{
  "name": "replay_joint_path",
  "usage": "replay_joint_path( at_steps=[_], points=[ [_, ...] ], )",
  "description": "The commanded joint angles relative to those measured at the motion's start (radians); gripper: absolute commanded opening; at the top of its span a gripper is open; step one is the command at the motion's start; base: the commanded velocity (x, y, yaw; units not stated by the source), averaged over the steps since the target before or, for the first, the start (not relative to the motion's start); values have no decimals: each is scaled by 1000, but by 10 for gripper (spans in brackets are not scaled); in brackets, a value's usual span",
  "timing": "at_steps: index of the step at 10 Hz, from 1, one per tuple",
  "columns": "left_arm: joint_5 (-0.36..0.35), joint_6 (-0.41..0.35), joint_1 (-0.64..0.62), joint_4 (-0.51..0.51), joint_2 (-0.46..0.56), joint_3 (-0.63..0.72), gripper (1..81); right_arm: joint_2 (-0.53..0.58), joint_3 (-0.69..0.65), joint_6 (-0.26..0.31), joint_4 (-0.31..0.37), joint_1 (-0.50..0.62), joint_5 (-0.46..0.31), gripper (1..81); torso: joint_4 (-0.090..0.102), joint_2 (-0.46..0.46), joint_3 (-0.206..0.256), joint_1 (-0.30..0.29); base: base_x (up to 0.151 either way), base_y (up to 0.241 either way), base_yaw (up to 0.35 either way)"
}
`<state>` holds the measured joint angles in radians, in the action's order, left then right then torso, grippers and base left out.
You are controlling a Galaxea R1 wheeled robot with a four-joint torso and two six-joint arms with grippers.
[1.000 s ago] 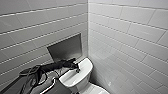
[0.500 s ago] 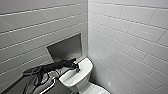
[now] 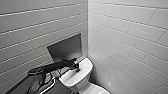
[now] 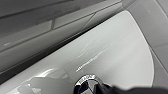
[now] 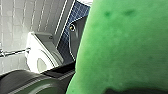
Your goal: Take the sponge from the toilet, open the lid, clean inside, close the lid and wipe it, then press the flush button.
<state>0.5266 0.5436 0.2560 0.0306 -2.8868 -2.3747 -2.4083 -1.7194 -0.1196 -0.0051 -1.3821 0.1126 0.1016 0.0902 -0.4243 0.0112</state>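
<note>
white toilet [image 3: 75,79]; left hand [image 3: 76,67] at the flush button [image 4: 86,82]
press down at a slant; open or closed unclear; right hand [image 5: 130,90] clasps the sponge [image 5: 125,50]

You've got gloss all over: the toilet [image 3: 75,79] is white glazed ceramic, smooth, and its tank top [image 4: 112,50] throws streaky highlights. On the flush button [image 4: 86,80] you see a shiny chrome-look metal ring w/ dark centre. The sponge [image 5: 125,50] is matt green foam, surf slightly dimpled. The wall tiles [image 3: 125,32] are pale grey, smooth, semi-gloss, thin grout lines. The wall panel [image 3: 65,47] looks like dull grey brushed metal. The left arm [image 3: 56,67] is matt black.
</note>
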Motion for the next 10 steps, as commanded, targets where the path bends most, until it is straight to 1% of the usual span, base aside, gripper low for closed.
replay_joint_path(
  at_steps=[1, 3, 7, 8, 10],
  points=[
    [10, -39, -174, 46, -6, -71, 10, 22, 18, 0, -10, 25, -60, 10, 0, 0, 0, 0, 0, 0, 0],
    [7, -39, -152, 80, -14, -77, 10, 7, -3, 0, -10, 25, -60, 10, 0, 0, 0, 0, 0, 0, 0],
    [-2, -40, -123, 81, -16, -80, 10, -25, -35, 1, -9, 27, -60, 10, 0, 0, 0, 0, 0, 0, 0],
    [-22, -39, -111, 84, -23, -81, 10, -28, -35, 1, -10, 25, -60, 10, 0, 0, 0, 0, 0, 0, 0],
    [-23, -39, -99, 106, -56, -98, 10, -33, -38, 1, -12, 25, -60, 10, 0, 0, 0, 0, 0, 0, 0]
  ],
)
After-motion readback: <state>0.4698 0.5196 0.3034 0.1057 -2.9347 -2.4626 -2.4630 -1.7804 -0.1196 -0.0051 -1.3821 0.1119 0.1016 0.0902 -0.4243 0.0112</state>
